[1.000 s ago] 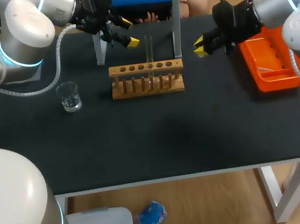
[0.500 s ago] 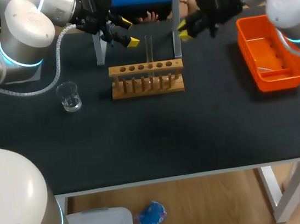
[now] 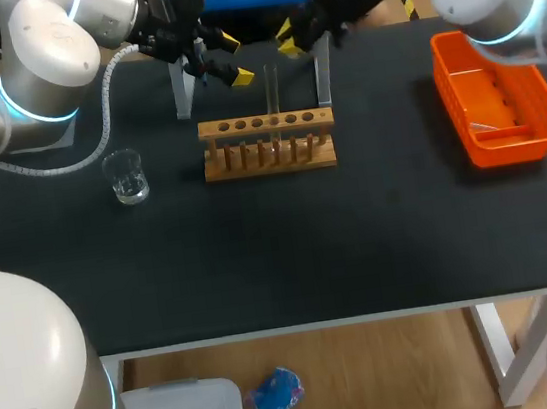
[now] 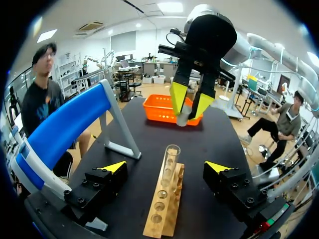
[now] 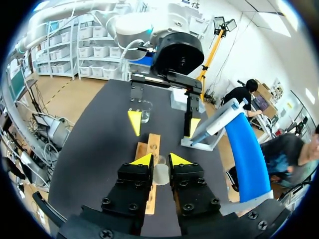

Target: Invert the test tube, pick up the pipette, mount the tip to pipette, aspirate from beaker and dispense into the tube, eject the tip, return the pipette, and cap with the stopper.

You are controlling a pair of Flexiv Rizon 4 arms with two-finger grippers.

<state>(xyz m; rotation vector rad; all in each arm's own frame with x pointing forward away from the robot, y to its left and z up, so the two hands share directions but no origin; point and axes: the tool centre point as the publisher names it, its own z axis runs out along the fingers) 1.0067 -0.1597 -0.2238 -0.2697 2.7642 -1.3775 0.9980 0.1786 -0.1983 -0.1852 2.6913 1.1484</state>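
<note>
Stopper (image 4: 183,118): pinched in right gripper (image 3: 287,41), swung over from orange bin (image 3: 453,110), now near test tube (image 3: 272,94) mouth
Left gripper (image 4: 165,167): spread wide, flanking the racked tube, hasn't budged
Meaning: capping probably next

Bright even overhead light, soft faint shadows, little glare

Left gripper (image 4: 166,168) hovering high over black table (image 4: 214,134), fingers spreading wide, one each side of wooden rack (image 4: 164,214). Test tube (image 4: 171,158) standing upright in rack, toward its far end, open mouth facing up. Ahead and above tube, right gripper (image 4: 188,105) pointing down, yellow fingers pinching pale stopper (image 4: 183,117). Orange tray (image 4: 162,105) sitting behind it. Blue stand (image 4: 65,129) rising beside own left finger.
</note>
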